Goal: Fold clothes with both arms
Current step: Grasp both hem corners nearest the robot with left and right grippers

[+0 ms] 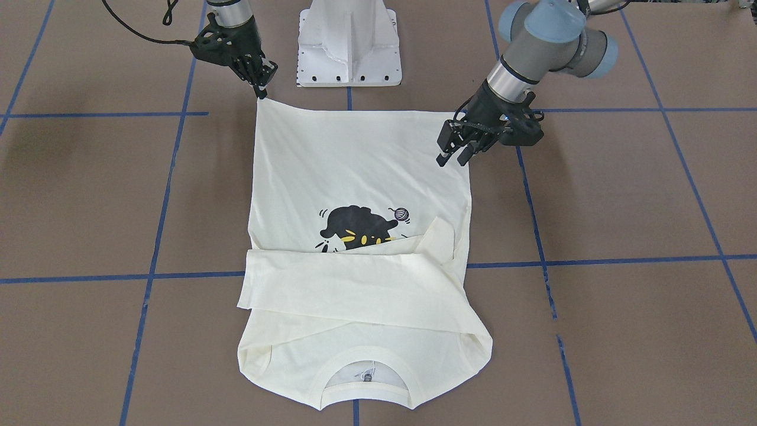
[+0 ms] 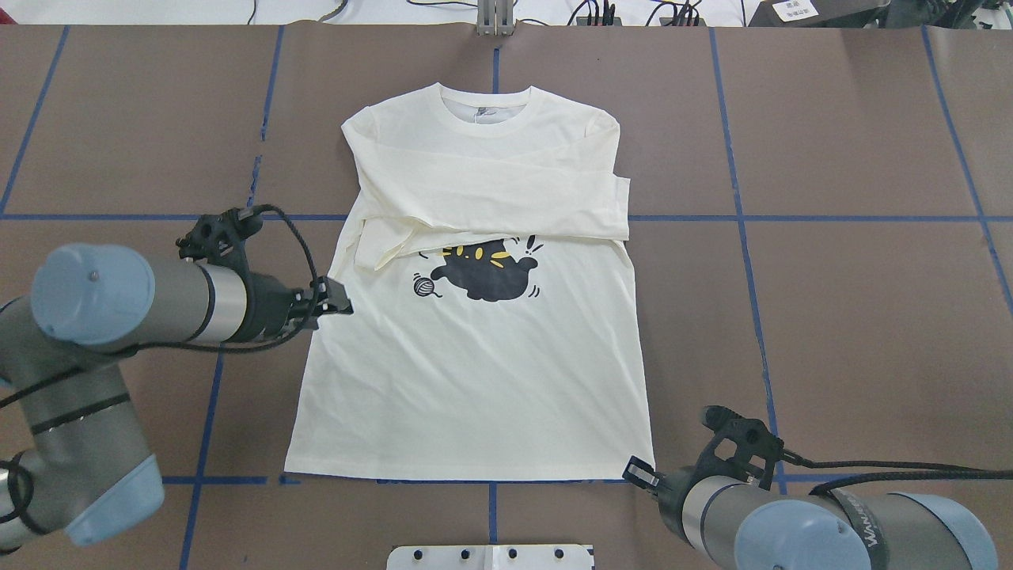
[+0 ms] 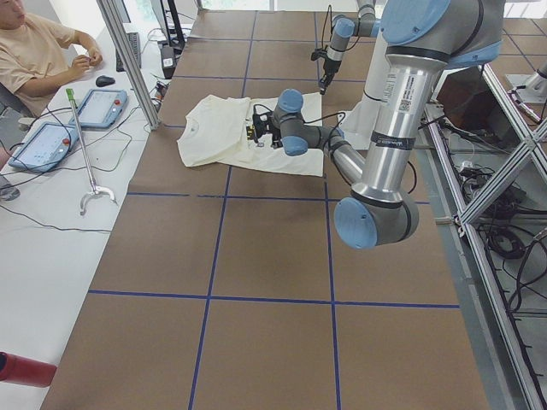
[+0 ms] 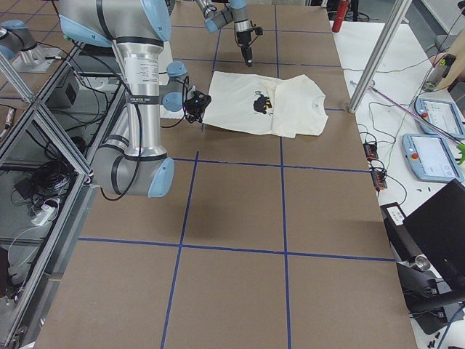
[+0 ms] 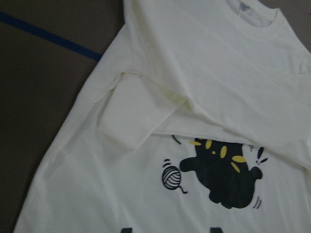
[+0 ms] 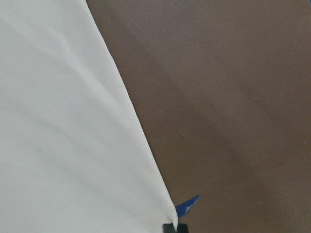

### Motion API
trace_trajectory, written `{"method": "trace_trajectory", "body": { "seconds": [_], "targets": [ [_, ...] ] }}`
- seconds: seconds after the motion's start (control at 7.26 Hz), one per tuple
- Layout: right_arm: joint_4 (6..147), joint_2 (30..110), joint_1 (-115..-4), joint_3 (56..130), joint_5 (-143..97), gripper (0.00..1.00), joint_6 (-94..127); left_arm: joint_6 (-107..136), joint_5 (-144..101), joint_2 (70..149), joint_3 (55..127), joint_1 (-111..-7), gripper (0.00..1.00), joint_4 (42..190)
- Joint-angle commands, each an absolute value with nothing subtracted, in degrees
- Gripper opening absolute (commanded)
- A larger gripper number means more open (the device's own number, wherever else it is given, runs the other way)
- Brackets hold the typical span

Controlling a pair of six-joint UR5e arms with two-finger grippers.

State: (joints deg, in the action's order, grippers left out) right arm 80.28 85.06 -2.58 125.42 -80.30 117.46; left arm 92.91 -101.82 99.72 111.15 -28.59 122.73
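Shirt first, starting at the tools. Your left tool (image 1: 453,158) hangs with its fingers spread and nothing between them, over the shirt (image 2: 475,380) at its side edge, roughly level with the space below the print. You can see both dark fingertips apart at the bottom of the left wrist view. Your right tool (image 1: 261,90) has its fingers drawn together right at the hem corner nearest the robot, on the robot's right. That corner rises to a small peak at the fingertips, so it reads as pinched there. The right wrist view shows the cream edge running straight down to the finger.

Moving outward, the shirt lies flat in the middle of the table (image 2: 831,317), print side up. Its hem is towards the robot and its ribbed collar (image 2: 487,127) is at the far side. Both sleeves (image 2: 491,206) are folded across the chest, one over the other. They cover the top of the black cat print (image 2: 487,273), and its little yarn ball (image 2: 425,286) shows just beside it.

The left arm (image 2: 119,297) reaches in level from the side, and the right arm (image 2: 831,530) comes in low along the near edge. Blue tape lines (image 2: 791,220) cross the brown surface, some running under the cloth.
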Motion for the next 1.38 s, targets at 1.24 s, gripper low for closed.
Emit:
{"method": "trace_trajectory", "body": {
  "seconds": [1.24],
  "targets": [
    [80.3,85.0,-3.6,125.4,-83.1,0.00,117.3,101.5,-97.5,90.5,115.4,-13.4,0.47,117.9]
  ]
}}
